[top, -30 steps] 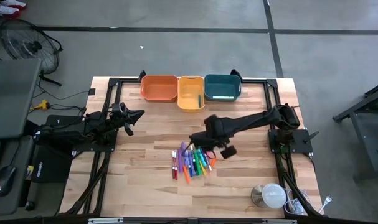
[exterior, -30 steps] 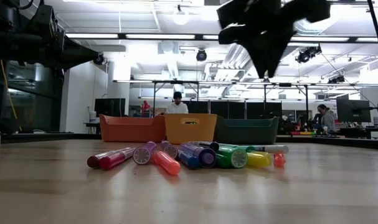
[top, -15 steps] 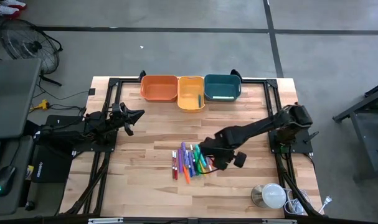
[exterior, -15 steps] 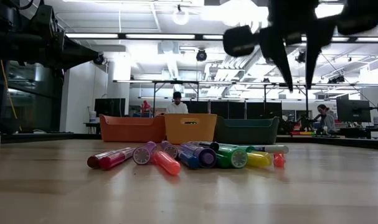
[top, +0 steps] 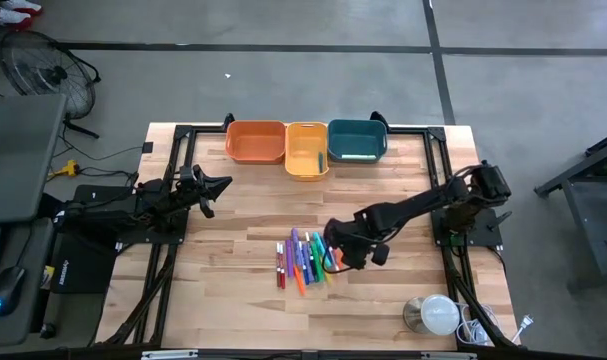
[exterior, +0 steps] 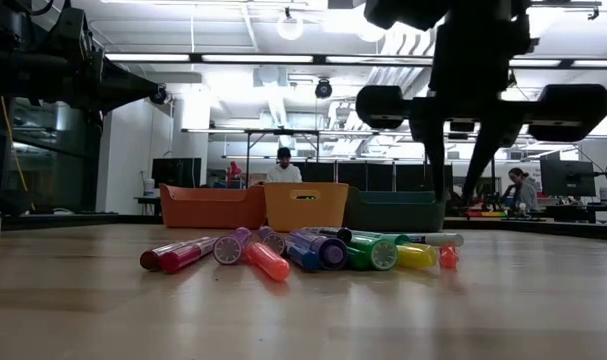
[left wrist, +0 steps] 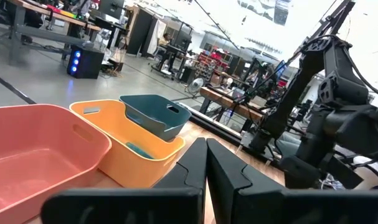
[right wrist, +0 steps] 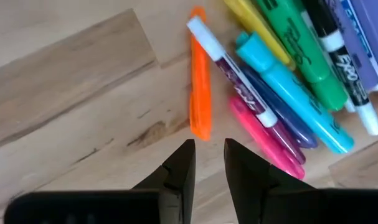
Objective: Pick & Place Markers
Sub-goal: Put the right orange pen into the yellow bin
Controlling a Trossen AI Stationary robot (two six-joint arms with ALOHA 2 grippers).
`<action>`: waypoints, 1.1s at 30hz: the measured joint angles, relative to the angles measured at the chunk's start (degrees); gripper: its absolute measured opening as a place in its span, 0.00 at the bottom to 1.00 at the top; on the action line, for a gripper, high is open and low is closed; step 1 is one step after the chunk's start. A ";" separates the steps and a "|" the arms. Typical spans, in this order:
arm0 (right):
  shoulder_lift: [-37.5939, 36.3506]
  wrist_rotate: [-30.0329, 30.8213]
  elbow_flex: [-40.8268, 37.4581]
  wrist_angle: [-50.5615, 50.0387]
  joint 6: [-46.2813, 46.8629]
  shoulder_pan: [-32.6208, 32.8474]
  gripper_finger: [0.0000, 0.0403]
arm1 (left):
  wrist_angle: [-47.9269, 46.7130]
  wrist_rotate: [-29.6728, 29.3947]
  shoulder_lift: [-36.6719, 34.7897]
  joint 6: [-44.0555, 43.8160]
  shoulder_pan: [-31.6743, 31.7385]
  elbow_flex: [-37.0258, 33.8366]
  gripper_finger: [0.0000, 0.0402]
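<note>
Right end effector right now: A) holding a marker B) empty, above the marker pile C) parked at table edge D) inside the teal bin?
B: the right end effector is empty, fingers slightly apart, above the orange marker at the pile's edge.

You have three rectangular plastic bins in a row at the table's far edge: one orange bin [top: 255, 141], one yellow bin [top: 306, 149] and one teal bin [top: 356, 140]. Your cluster of thin capped markers [top: 305, 259] on the wooden table [top: 223, 270] holds roughly a dozen; overlap prevents an exact count. Two dark robot arms are at the table, and two people show in the room behind.
</note>
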 joint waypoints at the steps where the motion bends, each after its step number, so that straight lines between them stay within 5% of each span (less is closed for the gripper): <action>1: 0.37 -0.08 0.02 -0.06 0.03 -0.22 0.18 | 0.01 0.00 -0.01 0.02 0.01 0.01 0.01; 5: 2.61 -0.35 -0.09 0.17 0.07 -0.34 0.21 | 0.01 0.02 0.00 0.01 0.01 0.00 0.01; 17: 4.25 -0.22 -0.04 3.16 1.04 1.00 0.51 | 0.01 0.02 -0.01 0.00 -0.01 0.01 0.01; 33: 7.62 -3.43 0.24 5.36 6.60 2.19 0.39 | 0.01 0.00 -0.01 0.00 0.01 0.01 0.01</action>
